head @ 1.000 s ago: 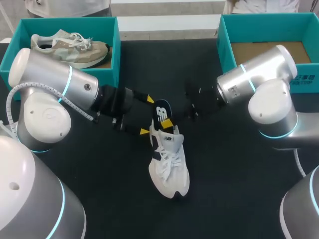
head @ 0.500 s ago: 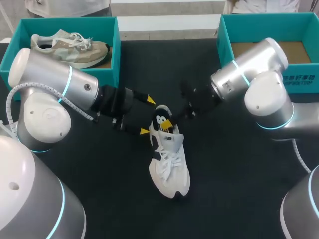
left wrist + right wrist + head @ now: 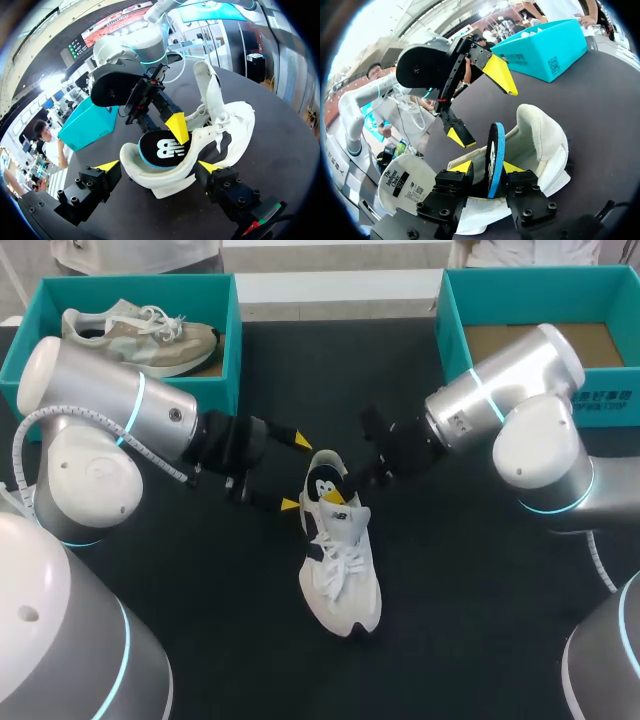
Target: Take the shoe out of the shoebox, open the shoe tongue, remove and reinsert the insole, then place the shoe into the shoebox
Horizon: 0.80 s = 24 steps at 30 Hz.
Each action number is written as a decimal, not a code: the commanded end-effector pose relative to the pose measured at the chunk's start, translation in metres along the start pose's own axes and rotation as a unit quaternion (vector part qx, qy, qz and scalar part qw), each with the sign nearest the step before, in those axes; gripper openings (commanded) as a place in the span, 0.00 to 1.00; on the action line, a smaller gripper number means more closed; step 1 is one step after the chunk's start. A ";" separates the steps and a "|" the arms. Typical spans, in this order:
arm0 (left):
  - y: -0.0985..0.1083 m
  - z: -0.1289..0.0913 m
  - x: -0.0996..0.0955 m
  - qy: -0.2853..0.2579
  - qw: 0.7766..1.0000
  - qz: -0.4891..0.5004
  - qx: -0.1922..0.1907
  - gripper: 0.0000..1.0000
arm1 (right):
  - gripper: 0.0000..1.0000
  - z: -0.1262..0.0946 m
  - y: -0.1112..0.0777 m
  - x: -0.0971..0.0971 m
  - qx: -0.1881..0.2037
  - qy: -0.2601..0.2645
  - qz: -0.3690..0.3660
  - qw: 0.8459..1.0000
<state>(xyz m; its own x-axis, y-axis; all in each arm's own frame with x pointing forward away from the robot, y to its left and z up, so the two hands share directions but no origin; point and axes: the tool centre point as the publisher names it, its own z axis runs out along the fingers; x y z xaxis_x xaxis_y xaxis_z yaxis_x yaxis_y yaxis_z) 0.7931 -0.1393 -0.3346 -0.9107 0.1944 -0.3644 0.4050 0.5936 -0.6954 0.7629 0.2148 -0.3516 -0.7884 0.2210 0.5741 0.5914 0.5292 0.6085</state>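
A white shoe [image 3: 342,565] lies on the black table, toe toward me. Its black insole with a blue edge [image 3: 325,483] stands upright in the heel opening. My left gripper [image 3: 296,472] is open wide and straddles the heel [image 3: 150,175], one yellow tip on each side. In the left wrist view the insole [image 3: 161,147] lies between the heel walls. My right gripper [image 3: 487,167] is open, reaching in from the far side. The insole [image 3: 495,150] stands edge-on between its fingers, close against one fingertip [image 3: 512,167].
A teal box [image 3: 235,350] at the back left holds a beige shoe [image 3: 140,335]. Another teal box [image 3: 450,335] stands at the back right with only a brown cardboard floor showing. Both arms crowd the table's middle.
My right gripper has stayed at the shoe's heel. The insole, which stood high above the heel, has sunk lower into the shoe. The left arm has not moved.
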 end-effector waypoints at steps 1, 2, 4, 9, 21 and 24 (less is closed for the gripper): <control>-0.001 0.001 0.000 0.001 1.000 0.000 -0.002 1.00 | 0.40 -0.006 0.008 0.001 0.003 -0.006 -0.007 1.000; -0.001 0.001 0.000 0.001 1.000 0.000 -0.002 1.00 | 0.41 -0.008 0.011 0.002 0.004 -0.009 -0.012 1.000; -0.001 0.001 0.000 0.001 1.000 0.000 -0.002 1.00 | 0.40 -0.011 0.016 0.003 0.001 -0.012 -0.020 1.000; -0.001 0.001 0.000 0.001 1.000 0.000 -0.002 1.00 | 0.40 -0.010 0.031 -0.001 -0.009 -0.009 -0.043 0.999; -0.001 0.001 0.000 0.001 1.000 0.000 -0.002 1.00 | 0.43 -0.053 0.065 0.017 -0.031 -0.067 -0.100 0.992; -0.001 0.001 0.000 0.001 1.000 0.000 -0.002 1.00 | 0.42 -0.068 0.054 0.021 -0.035 -0.097 -0.083 0.991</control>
<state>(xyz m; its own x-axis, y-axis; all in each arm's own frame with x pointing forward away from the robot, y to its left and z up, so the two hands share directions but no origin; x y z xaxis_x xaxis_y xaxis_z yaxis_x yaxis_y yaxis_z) 0.7931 -0.1392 -0.3347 -0.9108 0.1944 -0.3643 0.4049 0.5937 -0.6954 0.8112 0.2181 -0.2853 -0.8943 0.2241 0.3873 0.4454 0.5279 0.7231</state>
